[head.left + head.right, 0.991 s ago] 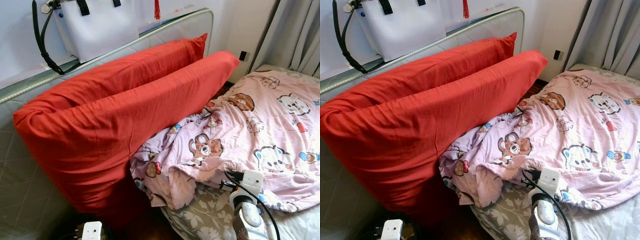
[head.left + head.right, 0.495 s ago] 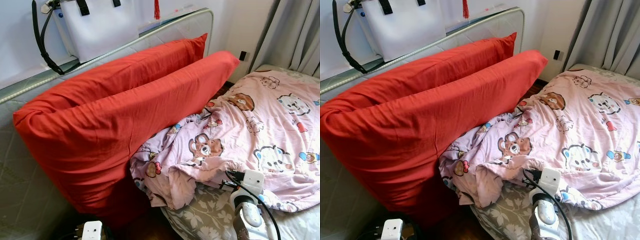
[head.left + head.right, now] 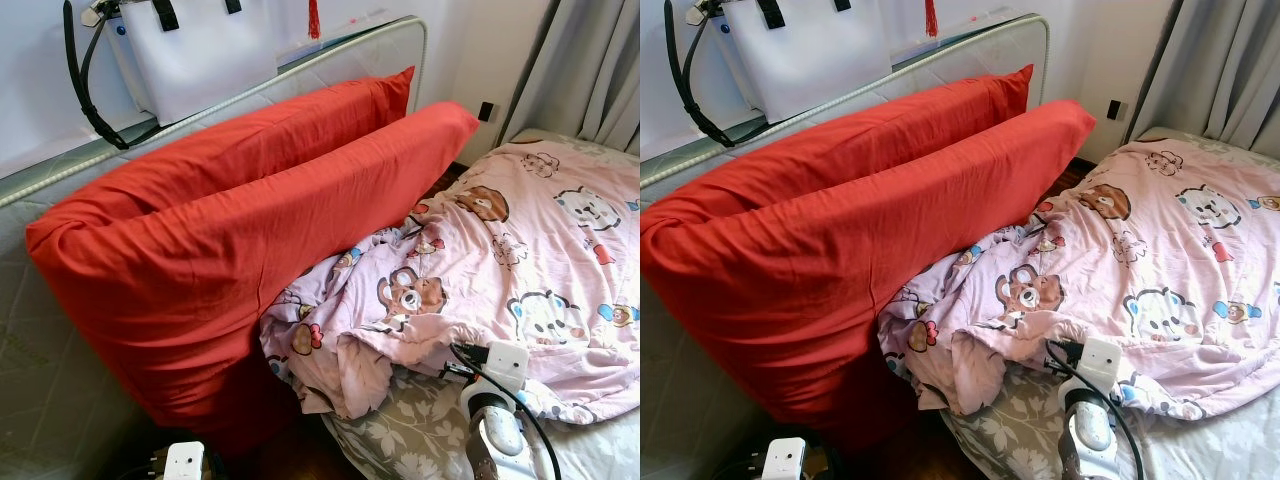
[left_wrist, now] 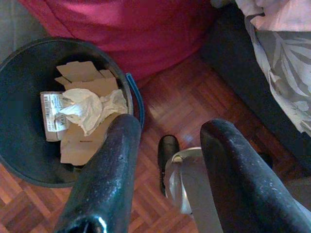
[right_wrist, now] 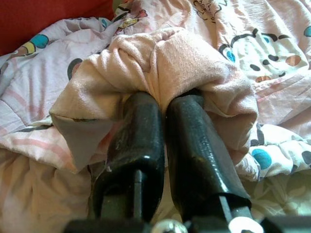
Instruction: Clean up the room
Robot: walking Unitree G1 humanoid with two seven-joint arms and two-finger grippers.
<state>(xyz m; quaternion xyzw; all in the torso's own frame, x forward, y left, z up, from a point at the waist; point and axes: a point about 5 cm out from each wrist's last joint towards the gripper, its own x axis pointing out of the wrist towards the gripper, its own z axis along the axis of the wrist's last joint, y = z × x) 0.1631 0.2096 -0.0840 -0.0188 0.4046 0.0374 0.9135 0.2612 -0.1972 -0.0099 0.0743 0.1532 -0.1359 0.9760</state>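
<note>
A pink cartoon-print blanket (image 3: 530,250) lies rumpled across the bed, its near edge bunched into a fold (image 5: 165,63). My right gripper (image 5: 165,104) is shut on that fold at the bed's near side, with cloth wrapped over both fingertips. The right wrist (image 3: 497,362) shows just below the blanket's edge. One long red cushion (image 3: 250,230), folded double, leans against the grey padded headboard (image 3: 60,400). My left gripper (image 4: 172,128) hangs open low beside the bed, holding nothing, above a dark bin (image 4: 14,155) with cardboard and crumpled paper (image 4: 87,109) inside.
A white bag (image 3: 190,50) with a black strap sits on top of the headboard. Grey curtains (image 3: 600,70) hang at the far right. A floral sheet (image 3: 410,430) shows under the blanket. Wooden parquet floor (image 4: 194,92) runs between bin and bed.
</note>
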